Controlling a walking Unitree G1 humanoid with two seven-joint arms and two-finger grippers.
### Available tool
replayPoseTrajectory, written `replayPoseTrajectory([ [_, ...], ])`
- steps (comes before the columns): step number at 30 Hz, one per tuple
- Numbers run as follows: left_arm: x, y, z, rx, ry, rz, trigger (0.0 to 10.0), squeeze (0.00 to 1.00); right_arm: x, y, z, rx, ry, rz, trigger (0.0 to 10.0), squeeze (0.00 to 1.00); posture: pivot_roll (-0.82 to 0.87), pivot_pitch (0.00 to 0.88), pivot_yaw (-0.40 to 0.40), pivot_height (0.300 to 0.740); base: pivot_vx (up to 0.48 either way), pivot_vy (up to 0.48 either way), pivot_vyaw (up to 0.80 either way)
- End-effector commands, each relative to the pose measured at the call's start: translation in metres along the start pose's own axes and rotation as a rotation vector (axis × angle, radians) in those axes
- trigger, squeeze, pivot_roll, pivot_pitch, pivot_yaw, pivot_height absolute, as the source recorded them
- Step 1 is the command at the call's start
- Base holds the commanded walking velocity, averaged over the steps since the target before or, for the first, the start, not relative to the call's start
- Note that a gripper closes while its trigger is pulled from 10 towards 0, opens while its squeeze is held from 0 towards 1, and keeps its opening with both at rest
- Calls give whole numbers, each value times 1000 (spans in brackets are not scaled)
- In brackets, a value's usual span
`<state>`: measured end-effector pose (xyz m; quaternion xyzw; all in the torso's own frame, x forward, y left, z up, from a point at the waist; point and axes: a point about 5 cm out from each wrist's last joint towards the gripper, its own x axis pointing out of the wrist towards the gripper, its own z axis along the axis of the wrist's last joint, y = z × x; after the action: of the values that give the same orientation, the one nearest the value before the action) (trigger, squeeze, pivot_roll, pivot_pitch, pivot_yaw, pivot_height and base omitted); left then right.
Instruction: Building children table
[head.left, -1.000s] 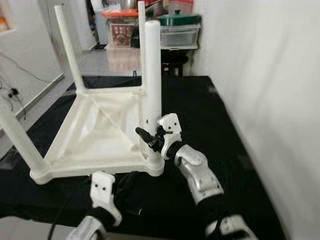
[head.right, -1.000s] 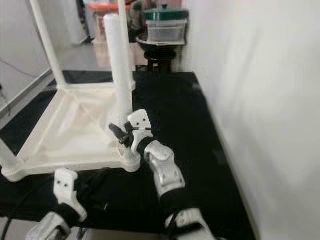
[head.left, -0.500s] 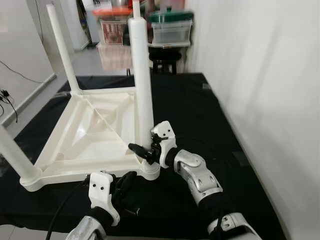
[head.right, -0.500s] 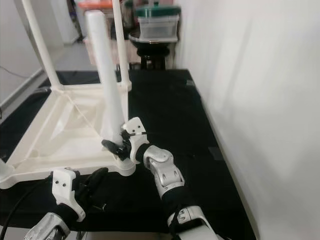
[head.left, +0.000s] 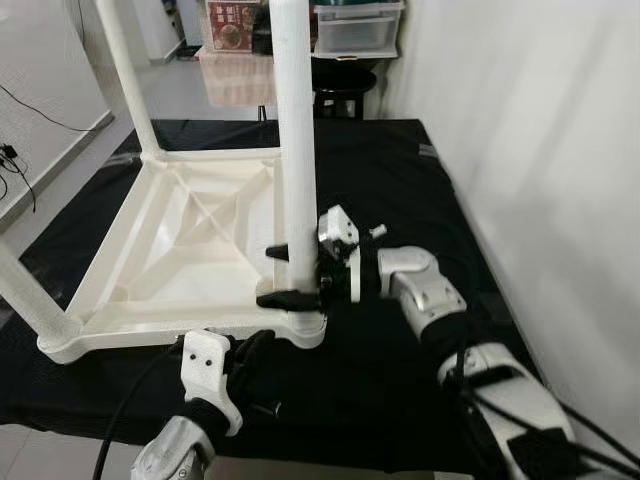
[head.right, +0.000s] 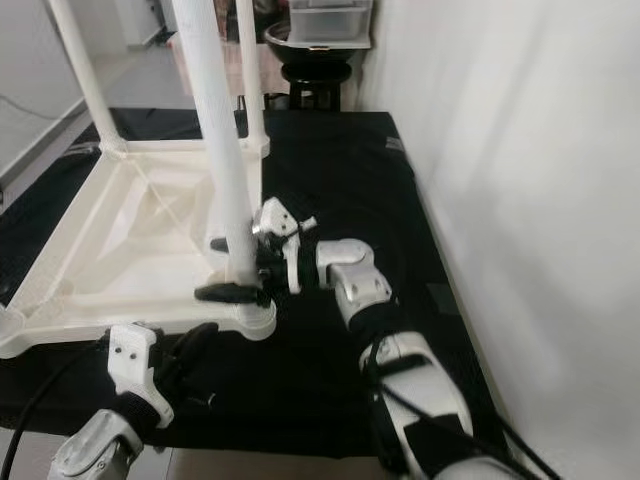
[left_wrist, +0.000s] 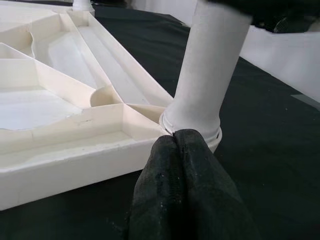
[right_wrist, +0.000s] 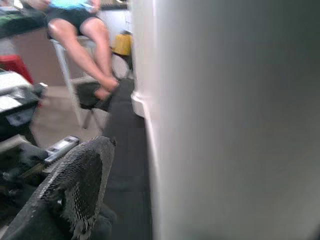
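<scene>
A white children's table (head.left: 190, 235) lies upside down on a black mat (head.left: 400, 190), its legs pointing up. My right gripper (head.left: 272, 275) is at the base of the near right leg (head.left: 298, 160), one black finger on each side of it, open around the leg. In the right wrist view the leg (right_wrist: 225, 120) is very close, with one finger (right_wrist: 75, 185) beside it. My left gripper (head.left: 255, 350) is low at the front, shut and empty. In the left wrist view its fingertips (left_wrist: 185, 142) touch the leg's socket (left_wrist: 192, 127) at the table's corner.
A white wall (head.left: 540, 150) runs close along the right of the mat. A black stool (head.left: 343, 80) and storage boxes (head.left: 355, 25) stand behind the mat. Bare floor and a cable (head.left: 10, 155) lie to the left. A seated person's legs (right_wrist: 85, 40) appear in the right wrist view.
The camera has tipped down and moved nearer. My right gripper has turned and moved onto the leg's base, its fingers now on both sides of it. The left gripper has barely moved.
</scene>
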<state>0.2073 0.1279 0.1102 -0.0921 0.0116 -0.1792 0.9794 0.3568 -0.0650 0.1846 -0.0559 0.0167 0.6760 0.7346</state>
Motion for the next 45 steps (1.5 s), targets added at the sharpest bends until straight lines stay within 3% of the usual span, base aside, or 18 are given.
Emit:
replayPoseTrajectory([
  [1, 0, 0, -2, 5, 6, 11, 10000, 0, 1, 0, 2, 11, -15, 38, 9333, 0, 77, 0, -27, 740, 0, 0, 0],
  [2, 0, 0, -3, 6, 7, 10, 10000, 0, -1, -1, 4, 23, -27, 47, 0, 0, 78, 0, -27, 740, 0, 0, 0],
  [13, 0, -2, -4, 2, 9, 8, 10000, 0, -9, -3, -3, 51, -27, 72, 0, 0, 74, 0, -26, 740, 0, 0, 0],
  [22, -1, -1, -4, -2, 11, 4, 10000, 0, -19, -2, -18, 36, -16, -38, 0, 0, 59, 0, -16, 740, 0, 0, 0],
  [23, -2, -1, -3, -1, 10, 5, 10000, 0, -20, -1, -28, 28, 28, -117, 0, 0, 55, 0, -18, 740, 0, 0, 0],
  [26, -2, -1, -3, -1, 10, 5, 10000, 0, -20, -1, -28, 28, 28, -117, 0, 0, 55, 0, -18, 740, 0, 0, 0],
  [27, -4, 0, -3, 0, 10, 8, 10000, 0, -13, -5, -47, 41, 117, -474, 0, 0, 51, 0, -20, 740, 0, 0, 0],
  [28, -5, 2, -3, 1, 14, 5, 10000, 0, 6, 13, -57, -19, 153, -604, 0, 0, 12, 0, 9, 740, 0, 0, 0],
  [29, -5, 3, -2, -4, 15, 5, 10000, 0, 11, 20, -60, 40, 140, -744, 0, 0, 19, 0, 3, 740, 0, 0, 0],
  [30, -5, 3, -2, -4, 15, 5, 10000, 0, 11, 20, -60, 40, 140, -744, 0, 0, 19, 0, 3, 740, 0, 0, 0],
  [31, -5, 4, -2, -7, 16, 5, 10000, 0, 14, 23, -62, 96, 123, -804, 0, 0, 19, 0, 3, 740, 0, 0, 0],
  [33, -5, 4, -2, -4, 16, 6, 10000, 0, 19, 28, -64, 109, 124, -772, 0, 0, 34, 0, -5, 740, 0, 0, 0],
  [40, -5, 6, -1, 0, 2, 33, 10000, 0, 24, 29, -64, 103, 125, -751, 0, 0, 27, 0, -1, 740, 0, 0, 0],
  [41, -4, 5, -1, -3, 6, 26, 10000, 0, 23, 27, -63, 102, 123, -745, 10000, 0, 23, 0, 0, 740, 0, 0, 0],
  [42, -4, 5, -1, -3, 6, 26, 10000, 0, 23, 27, -63, 102, 123, -745, 10000, 0, 23, 0, 0, 740, 0, 0, 0],
  [43, -4, 5, -1, -7, 8, 19, 10000, 0, 25, 25, -59, 99, 105, -706, 10000, 553, 25, 0, 1, 740, 0, 0, 0],
  [44, -4, 5, -1, -7, 8, 19, 10000, 0, 25, 25, -59, 99, 105, -706, 10000, 553, 25, 0, 1, 740, 0, 0, 0],
  [45, -3, 4, -1, -9, 10, 15, 10000, 0, 27, 24, -51, 92, 64, -647, 10000, 1000, 26, 0, 1, 740, 0, 0, 0],
])
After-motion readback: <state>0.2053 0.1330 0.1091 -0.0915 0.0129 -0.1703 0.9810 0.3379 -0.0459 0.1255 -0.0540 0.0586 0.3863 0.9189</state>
